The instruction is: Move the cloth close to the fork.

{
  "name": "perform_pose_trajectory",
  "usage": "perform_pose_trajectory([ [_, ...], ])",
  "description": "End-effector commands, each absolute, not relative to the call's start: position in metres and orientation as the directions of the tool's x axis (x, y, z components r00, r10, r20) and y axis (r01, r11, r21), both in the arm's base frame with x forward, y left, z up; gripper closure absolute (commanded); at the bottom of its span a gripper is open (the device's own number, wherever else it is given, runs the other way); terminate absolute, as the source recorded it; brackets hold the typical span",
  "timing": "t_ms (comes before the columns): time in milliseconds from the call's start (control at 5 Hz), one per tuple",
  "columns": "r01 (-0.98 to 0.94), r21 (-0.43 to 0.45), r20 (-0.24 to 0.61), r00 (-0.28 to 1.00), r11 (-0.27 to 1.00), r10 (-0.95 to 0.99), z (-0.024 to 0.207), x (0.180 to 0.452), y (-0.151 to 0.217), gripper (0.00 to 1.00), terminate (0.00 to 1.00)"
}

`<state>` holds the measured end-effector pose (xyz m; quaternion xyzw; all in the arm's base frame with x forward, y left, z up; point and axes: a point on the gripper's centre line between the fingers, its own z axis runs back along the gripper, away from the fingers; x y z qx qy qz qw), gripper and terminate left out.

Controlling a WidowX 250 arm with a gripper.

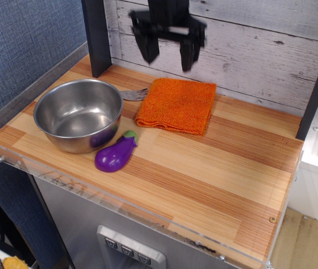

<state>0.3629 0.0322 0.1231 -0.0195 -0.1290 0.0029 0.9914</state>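
Hand (169, 53) hangs wide open and empty; below it, orange cloth (175, 105) touches fork (134, 94) tines. Task appears complete.

The cloth (176, 105) lies flat on the wooden table (215, 168), near the back wall. The fork (134, 93) shows only its tines, just beside the cloth's left edge, its handle hidden behind the bowl (78, 114). An eggplant (115, 153) lies in front of the bowl. The gripper (169, 55) hangs above the cloth, jaws apart, holding nothing.
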Motion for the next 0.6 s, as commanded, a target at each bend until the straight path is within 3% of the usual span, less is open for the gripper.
perform_pose_trajectory([
  [0,0.008,-0.077,0.304,0.953,0.997,0.016,0.158,0.3443,0.0394,0.0,0.0],
  [200,0.008,-0.077,0.304,0.953,0.997,0.016,0.158,0.3443,0.0394,0.0,0.0],
  [400,0.008,-0.077,0.304,0.953,0.997,0.016,0.158,0.3443,0.0394,0.0,1.0],
])
